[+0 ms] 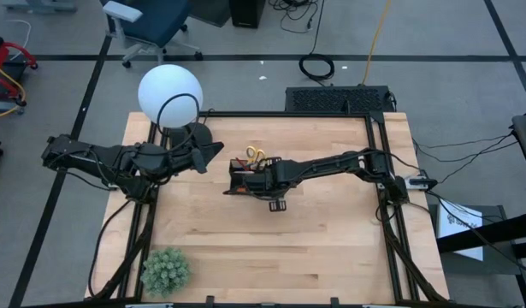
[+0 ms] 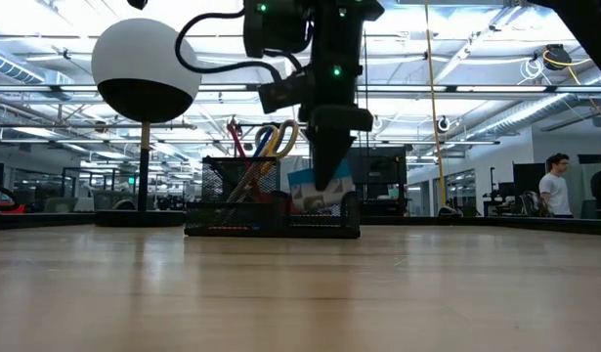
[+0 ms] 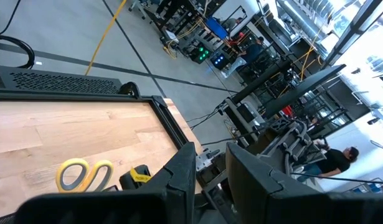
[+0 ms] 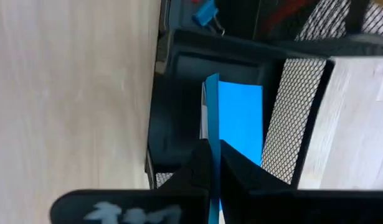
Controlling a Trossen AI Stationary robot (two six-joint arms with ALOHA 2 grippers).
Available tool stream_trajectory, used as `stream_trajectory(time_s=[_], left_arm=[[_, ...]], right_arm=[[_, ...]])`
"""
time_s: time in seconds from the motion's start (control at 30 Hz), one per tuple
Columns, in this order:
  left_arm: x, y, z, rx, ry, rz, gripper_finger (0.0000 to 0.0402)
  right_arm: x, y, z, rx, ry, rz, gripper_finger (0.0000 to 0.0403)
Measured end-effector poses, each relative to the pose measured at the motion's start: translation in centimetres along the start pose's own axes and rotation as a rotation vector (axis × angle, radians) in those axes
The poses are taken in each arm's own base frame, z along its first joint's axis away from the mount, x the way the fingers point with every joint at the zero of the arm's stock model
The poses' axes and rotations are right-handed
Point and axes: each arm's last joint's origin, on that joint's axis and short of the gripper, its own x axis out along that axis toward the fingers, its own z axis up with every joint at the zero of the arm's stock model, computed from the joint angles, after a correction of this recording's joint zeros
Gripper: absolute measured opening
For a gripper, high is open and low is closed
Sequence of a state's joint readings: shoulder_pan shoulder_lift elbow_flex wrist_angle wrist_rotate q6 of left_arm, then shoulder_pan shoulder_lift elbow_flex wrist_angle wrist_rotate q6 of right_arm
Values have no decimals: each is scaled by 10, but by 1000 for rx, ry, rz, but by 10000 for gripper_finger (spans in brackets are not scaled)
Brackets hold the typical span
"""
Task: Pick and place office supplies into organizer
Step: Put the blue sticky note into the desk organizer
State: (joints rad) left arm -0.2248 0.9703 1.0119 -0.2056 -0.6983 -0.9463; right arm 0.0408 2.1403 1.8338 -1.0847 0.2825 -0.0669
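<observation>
1. The blue note pad (image 4: 241, 118) stands on its edge inside the low, wide part of the black organizer (image 4: 172, 106). There is one pad.
2. The right gripper (image 4: 215, 163) has its two fingers pressed together on the thin edge of the pad. It hangs right over the organizer.
3. The organizer (image 2: 271, 205) is one small black mesh tray. It sits near the middle of the wooden table (image 1: 331, 248), toward the far side.
4. The tall part of the tray holds the yellow-handled scissors (image 2: 280, 140). Two yellow loops stick up. There is one pair.
5. One red pen (image 2: 236, 140) leans out of the tall part beside the scissors. A blue one shows there too, but I cannot count the pens for sure.
6. In the high view the scissors (image 1: 256, 155) show as a yellow spot at the far end of the tray.
7. The left gripper (image 1: 208, 151) waits off to the side of the tray, near the lamp. Its two fingers (image 3: 179, 177) have a small gap between them and hold nothing.
8. One white globe lamp (image 1: 169, 94) stands at the far left corner of the table.
9. One green spiky plant (image 1: 165, 270) sits at the near left corner, well apart from the tray.
10. A few people are far back in the room.
</observation>
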Motion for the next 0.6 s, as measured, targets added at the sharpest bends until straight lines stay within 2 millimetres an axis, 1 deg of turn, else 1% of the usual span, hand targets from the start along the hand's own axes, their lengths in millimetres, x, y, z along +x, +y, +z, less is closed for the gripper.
stream_trajectory(time_s=[0.17,0.43,0.6], left_arm=[[0,0,0,0,0,0,81],[0,0,0,0,0,0,81],[0,0,0,0,0,0,81]], right_arm=[[5,-4,1,8,-17,-2,0],[7,-13,5,20,-60,-9,0],[8,-14,5,-19,-66,-12,0]])
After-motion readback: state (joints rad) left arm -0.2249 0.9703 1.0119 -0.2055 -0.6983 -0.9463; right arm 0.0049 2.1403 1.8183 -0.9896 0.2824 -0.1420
